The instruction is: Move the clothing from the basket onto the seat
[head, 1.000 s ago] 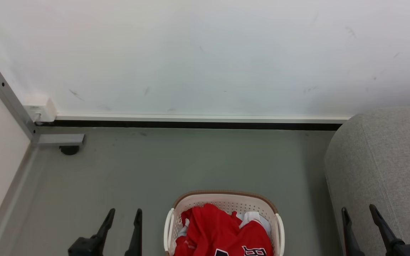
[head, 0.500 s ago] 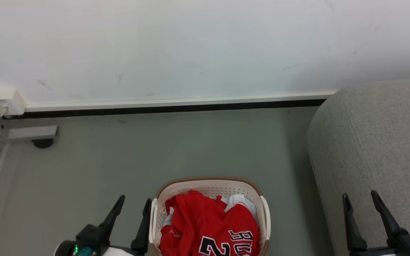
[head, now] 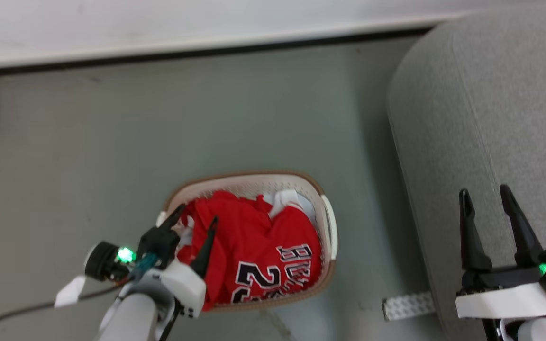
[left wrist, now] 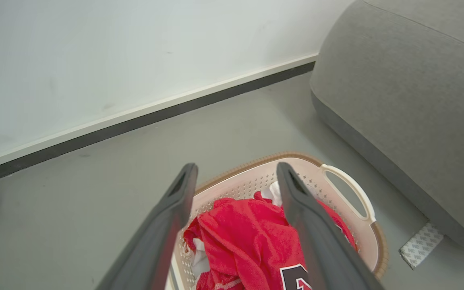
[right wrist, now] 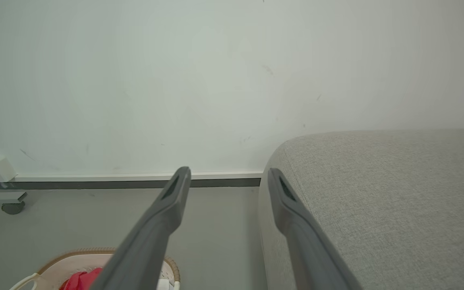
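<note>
The seat (head: 481,118) takes up the right side of the head view. It is a broad grey sofa, and no red fabric lies on the part of it that shows, so by my reading none of the transfer is done yet. The grey floor (head: 159,123) runs from its base out to the wall.

The basket (head: 328,222) stands on that floor just beside the seat's rounded end and apart from it. The clothing (head: 254,237) is heaped inside it as a crumpled red mound. The lettered jersey lies on top toward the near side, and a bit of white cloth (head: 292,199) pokes up at the far rim. All the red fabric in view is in the basket.

The left gripper (head: 198,213) hangs over the basket's left end with its jaws spread wide and holding nothing. In the left wrist view the fingers frame the red heap. I cannot tell whether the tips touch the fabric.

The right gripper (head: 484,190) hovers over the seat's near edge, jaws likewise apart and empty.

So the task looks to be at its opening step — a first grasp being lined up. Every lift, carry and drop onto the seat is left to do.
</note>
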Robot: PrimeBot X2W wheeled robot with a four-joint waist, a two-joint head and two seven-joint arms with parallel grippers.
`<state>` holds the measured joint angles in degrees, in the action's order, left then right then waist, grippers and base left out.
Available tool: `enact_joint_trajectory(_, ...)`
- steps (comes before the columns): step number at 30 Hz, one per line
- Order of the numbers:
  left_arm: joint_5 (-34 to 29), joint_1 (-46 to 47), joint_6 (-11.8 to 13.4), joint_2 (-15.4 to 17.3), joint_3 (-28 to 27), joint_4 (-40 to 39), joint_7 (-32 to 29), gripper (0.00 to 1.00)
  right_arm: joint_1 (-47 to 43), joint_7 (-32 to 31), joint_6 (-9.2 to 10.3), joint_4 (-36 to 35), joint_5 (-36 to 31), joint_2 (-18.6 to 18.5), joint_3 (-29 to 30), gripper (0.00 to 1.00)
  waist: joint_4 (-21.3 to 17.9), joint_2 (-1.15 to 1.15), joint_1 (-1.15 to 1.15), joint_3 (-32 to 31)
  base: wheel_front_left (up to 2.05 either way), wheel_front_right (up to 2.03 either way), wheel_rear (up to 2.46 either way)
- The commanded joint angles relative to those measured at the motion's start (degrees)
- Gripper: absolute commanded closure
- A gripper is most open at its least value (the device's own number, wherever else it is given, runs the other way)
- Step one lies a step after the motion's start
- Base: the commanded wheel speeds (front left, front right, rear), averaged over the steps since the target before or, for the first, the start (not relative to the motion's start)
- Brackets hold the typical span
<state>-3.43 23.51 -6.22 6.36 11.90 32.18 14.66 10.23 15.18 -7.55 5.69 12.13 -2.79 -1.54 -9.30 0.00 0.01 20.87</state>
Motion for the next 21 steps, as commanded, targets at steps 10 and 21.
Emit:
enact_joint_trajectory(10, -6.29, 11.07, 3.88, 0.98, 4.05, 13.54, -7.72, 0.00, 5.71, -0.03, 0.12, -2.59, 4.01, -0.17, -2.04, 0.00, -5.97, 0.00, -0.01, 13.62, 0.00, 0.00, 0.00)
enact_joint_trajectory(21, -8.53, 17.30, 7.34, 0.78, 5.80, 22.71, -15.22, 0.00, 8.42, -0.03, 0.12, -4.46, 5.67, -0.17, -3.03, 0.00, -6.38, 0.00, -0.01, 19.92, 0.00, 0.00, 0.00)
